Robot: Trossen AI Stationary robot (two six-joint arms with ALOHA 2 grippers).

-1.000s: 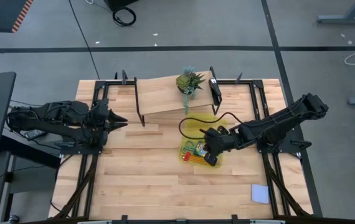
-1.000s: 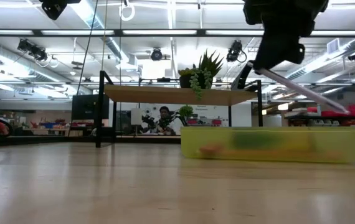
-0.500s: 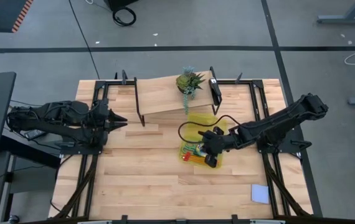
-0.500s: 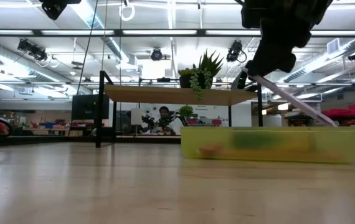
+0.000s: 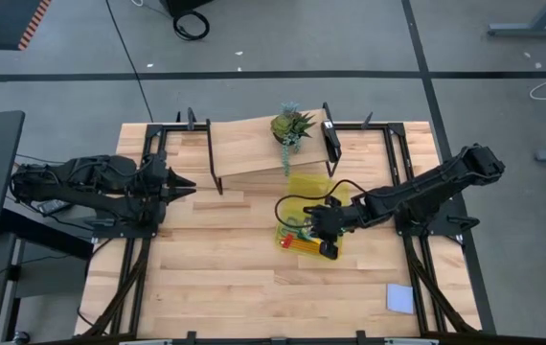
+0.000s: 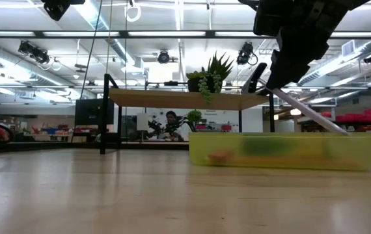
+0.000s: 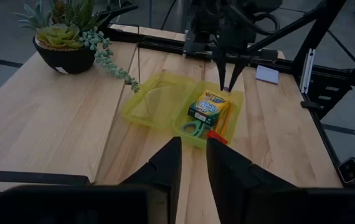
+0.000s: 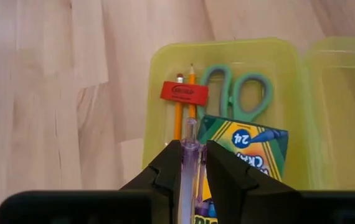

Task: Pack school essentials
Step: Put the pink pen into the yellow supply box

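Crayon box [image 8: 243, 163] reads "24" — right hand [image 8: 188, 163] above.

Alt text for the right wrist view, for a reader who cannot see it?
The right gripper holds a thin pink pen over an open yellow case on a wooden table. The case contains green-handled scissors, two orange pencils, a red eraser and a crayon box.

A wooden table [image 5: 216, 278] is carrying a translucent yellow pouch [image 5: 297, 206] lying open near its middle. Behind the pouch a raised wooden shelf [image 5: 254, 149] is standing on black legs. A pale blue square notepad [image 5: 399, 298] is lying well apart from the pouch.
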